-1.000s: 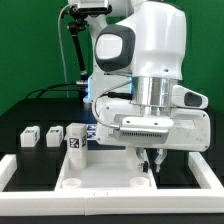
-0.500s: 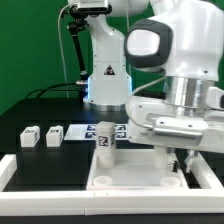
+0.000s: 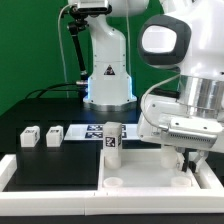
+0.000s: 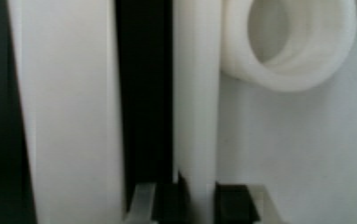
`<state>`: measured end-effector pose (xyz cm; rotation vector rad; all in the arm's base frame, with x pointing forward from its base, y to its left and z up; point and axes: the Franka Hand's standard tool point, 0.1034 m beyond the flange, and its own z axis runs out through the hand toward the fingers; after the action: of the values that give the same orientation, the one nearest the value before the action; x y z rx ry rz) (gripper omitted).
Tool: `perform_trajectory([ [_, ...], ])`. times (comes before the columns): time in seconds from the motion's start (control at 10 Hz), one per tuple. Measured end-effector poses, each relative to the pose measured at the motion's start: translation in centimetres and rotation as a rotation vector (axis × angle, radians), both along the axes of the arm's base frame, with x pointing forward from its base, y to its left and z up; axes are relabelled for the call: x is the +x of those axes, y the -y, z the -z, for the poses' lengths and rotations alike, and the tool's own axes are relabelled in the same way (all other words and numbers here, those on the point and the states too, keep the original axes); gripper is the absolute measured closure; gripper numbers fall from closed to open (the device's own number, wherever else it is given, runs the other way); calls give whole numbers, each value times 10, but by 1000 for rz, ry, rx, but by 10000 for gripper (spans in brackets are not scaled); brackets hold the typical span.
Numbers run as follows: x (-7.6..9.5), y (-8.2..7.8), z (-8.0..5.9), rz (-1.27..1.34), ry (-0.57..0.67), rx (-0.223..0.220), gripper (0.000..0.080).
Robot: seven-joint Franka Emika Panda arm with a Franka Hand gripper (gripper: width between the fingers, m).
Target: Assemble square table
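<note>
The hand (image 3: pixel 187 162) is pinched narrow on the thin raised edge of the tabletop (image 3: pixel 140 172), which lies flat on the worktop (image 3: pixel 20 115) beneath it. A corner socket (image 4: pixel 308 45) sits just beside the grip. One leg (image 3: pixel 112 140) stands upright at the slab's corner away from the hand. A second leg (image 3: pixel 53 134) and a third leg (image 3: pixel 30 137) lie well beyond. This looks like placing the tabletop. The next move calls for letting go and fetching a leg.

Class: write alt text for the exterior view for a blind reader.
A white robot arm's end effector grips the square tabletop at the exterior view's right. One tagged leg stands upright at its far corner; two more legs sit on the black table.
</note>
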<state>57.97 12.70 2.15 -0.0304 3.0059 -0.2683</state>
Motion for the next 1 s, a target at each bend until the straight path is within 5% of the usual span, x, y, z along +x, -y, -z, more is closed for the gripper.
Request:
perform_trajectory([
  [0.2, 0, 3, 0, 3, 2, 1, 739],
  [0.3, 0, 3, 1, 3, 0, 1, 653],
  [0.4, -1, 9, 2, 9, -4, -8, 653],
  [0.5, -1, 14, 2, 18, -7, -16, 459],
  [0.6, -1, 20, 3, 27, -12, -26, 459],
  [0.7, 0, 25, 2, 35, -10, -32, 259],
  [0.8, 1, 28, 1, 41, -9, -35, 172],
  [1.0, 1, 30, 2, 44, -9, -36, 154],
])
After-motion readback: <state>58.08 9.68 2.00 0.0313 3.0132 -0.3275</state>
